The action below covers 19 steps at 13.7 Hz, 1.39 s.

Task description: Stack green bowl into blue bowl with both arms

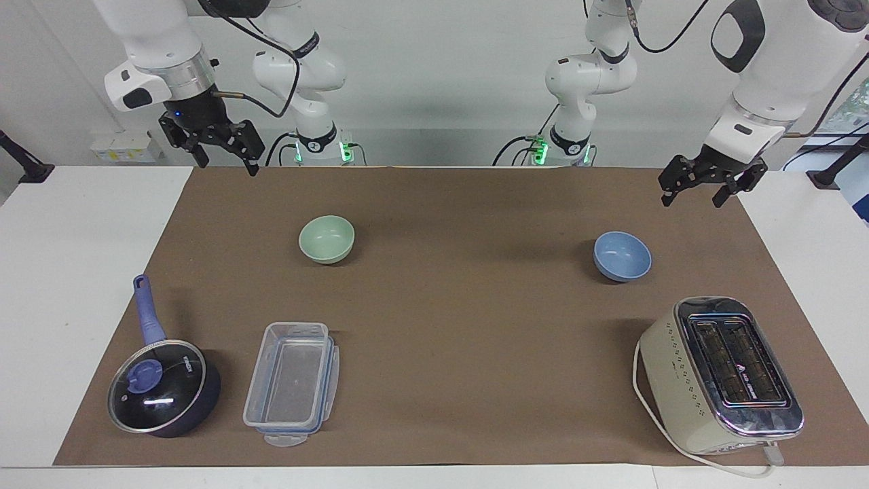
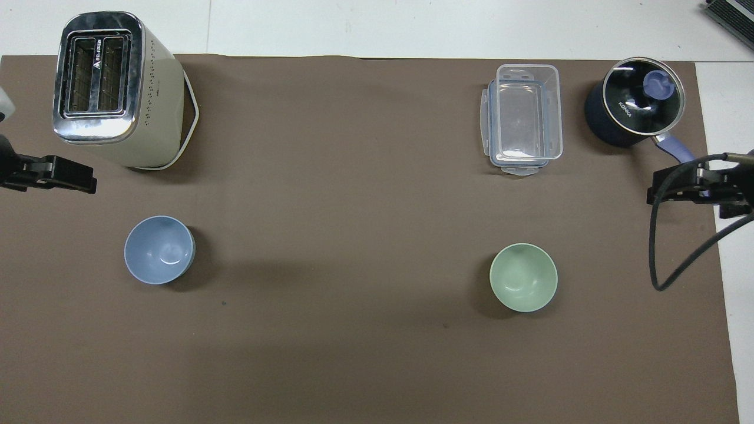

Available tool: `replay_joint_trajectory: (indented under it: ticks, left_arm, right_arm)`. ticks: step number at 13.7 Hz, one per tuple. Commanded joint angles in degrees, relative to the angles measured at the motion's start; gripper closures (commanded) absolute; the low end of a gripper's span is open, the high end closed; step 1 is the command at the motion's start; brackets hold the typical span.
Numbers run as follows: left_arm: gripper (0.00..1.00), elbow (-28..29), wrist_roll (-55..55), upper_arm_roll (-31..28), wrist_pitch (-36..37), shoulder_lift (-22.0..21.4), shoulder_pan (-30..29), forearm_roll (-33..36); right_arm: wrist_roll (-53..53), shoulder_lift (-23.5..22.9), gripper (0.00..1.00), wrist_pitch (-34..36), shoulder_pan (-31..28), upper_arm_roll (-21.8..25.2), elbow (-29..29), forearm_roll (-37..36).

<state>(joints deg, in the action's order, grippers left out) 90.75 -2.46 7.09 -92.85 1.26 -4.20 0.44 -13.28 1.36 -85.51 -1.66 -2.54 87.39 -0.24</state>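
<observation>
The green bowl (image 1: pixel 327 239) stands upright and empty on the brown mat, toward the right arm's end; it also shows in the overhead view (image 2: pixel 523 277). The blue bowl (image 1: pixel 622 256) stands upright and empty toward the left arm's end, and shows in the overhead view (image 2: pixel 159 249). The bowls are far apart. My right gripper (image 1: pixel 229 165) hangs open and empty in the air above the mat's edge at its own end, also seen from overhead (image 2: pixel 665 193). My left gripper (image 1: pixel 692 199) hangs open and empty above the mat's corner at its end, also seen from overhead (image 2: pixel 70 176).
A cream toaster (image 1: pixel 719 373) stands farther from the robots than the blue bowl. A clear plastic container (image 1: pixel 292 384) and a dark lidded saucepan (image 1: pixel 163 387) with a blue handle stand farther out than the green bowl. The brown mat (image 1: pixel 461 326) covers the white table.
</observation>
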Motion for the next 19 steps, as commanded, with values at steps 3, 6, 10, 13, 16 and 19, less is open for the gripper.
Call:
replay_joint_trajectory:
  ticks: [3,6,10,13,16,19]
  left_arm:
    - [0.0,2.24,-1.23,-0.15,-1.8,-1.79,-0.02,1.23]
    - [0.0,2.5,-7.72,-0.67,-2.07,-1.88,-0.19,1.14]
    - [0.0,5.48,-8.17,-0.76,-2.42,-2.67,-2.38,1.14]
    - [0.0,13.37,-8.18,-0.85,-6.7,-5.99,-4.49,1.05]
    - [0.0,19.98,-8.18,-0.85,-10.5,-8.29,-4.68,1.05]
    - [0.0,22.89,-8.26,-0.85,-12.43,-8.56,-4.59,1.05]
  right_arm:
    - [-0.6,1.45,0.0,-0.1,0.08,-0.45,1.73,-0.99]
    - [0.1,1.36,0.0,-0.01,0.08,-0.45,1.56,-0.73]
    - [1.51,1.19,0.0,-0.45,-0.01,-0.36,1.38,-0.29]
    - [1.42,1.19,0.0,-0.45,-0.01,-0.36,1.38,-0.11]
    - [1.24,1.19,0.0,-0.45,-0.01,-0.36,1.47,-0.11]
    - [1.24,1.19,0.0,-0.45,-0.01,-0.36,1.47,-0.02]
